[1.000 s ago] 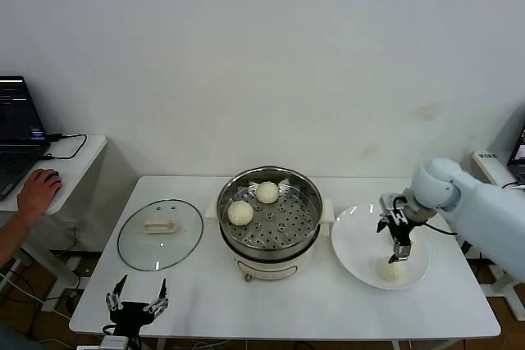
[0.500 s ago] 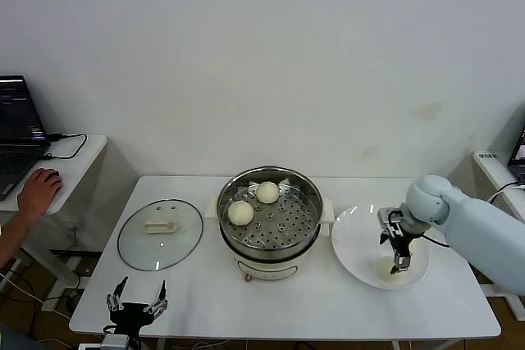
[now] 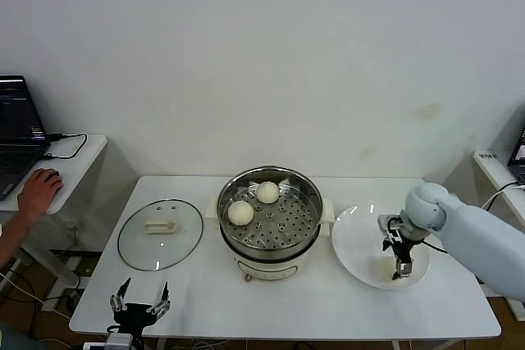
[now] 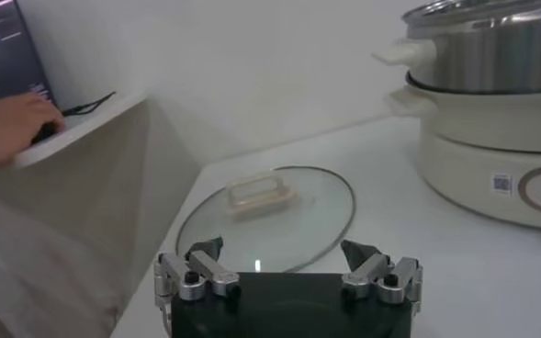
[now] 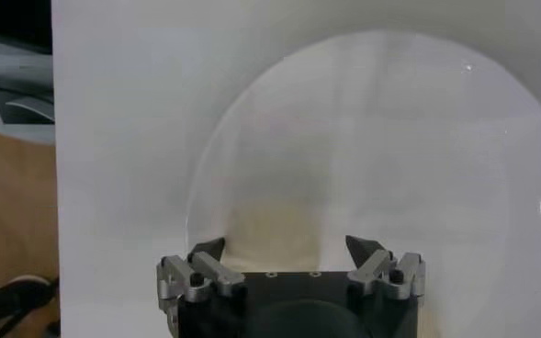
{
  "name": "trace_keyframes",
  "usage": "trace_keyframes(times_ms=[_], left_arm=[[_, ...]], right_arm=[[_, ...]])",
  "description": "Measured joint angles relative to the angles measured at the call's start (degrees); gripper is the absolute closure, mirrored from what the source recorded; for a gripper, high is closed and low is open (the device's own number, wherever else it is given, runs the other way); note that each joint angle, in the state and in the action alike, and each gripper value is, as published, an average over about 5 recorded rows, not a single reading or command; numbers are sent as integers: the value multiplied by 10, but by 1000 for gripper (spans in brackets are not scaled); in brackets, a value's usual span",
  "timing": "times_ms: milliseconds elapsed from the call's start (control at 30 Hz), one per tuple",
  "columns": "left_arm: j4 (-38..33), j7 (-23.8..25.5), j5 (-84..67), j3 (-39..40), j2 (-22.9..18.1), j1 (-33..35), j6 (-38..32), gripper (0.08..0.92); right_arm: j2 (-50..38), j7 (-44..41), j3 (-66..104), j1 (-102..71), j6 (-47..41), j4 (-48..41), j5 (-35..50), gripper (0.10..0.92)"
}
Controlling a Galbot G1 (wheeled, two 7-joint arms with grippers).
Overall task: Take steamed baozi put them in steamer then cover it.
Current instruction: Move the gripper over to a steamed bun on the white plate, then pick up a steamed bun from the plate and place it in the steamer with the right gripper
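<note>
Now | steamer [image 3: 270, 215]: two baozi [image 3: 240, 213] | plate [image 3: 354, 243]: two | right claw [image 3: 399, 261] open over it

The right gripper [image 3: 399, 261] covers most of the steamed baozi [image 3: 388, 268] on the plate [image 3: 353, 247]; from its wrist camera one bun [image 5: 284, 234] is a blur between the spread fingers. The left gripper [image 3: 139, 311] is open at the table's near left corner. The steamer [image 4: 490, 110] stands mid-table.
</note>
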Motion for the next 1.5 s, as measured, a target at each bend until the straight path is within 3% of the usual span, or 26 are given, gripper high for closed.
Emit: trace_keyframes(times_ms=[500,733,1033,1500], left_arm=[[2,0,3,3,-2,0,0,177],[3,0,5,5,-3,1,-1,177],[1,-1,6,8,-4,1,-1,177],[-11,-2,6,12,-6,-2,-2,177]], right_arm=[[0,0,7,-8,0,-8,-8,205],[-5,-2,10,-12,0,-8,-8,316],[-13,-8,15,-13,-4,-7,-5,390],[-32,-17,6,49,-11,13,37,406]])
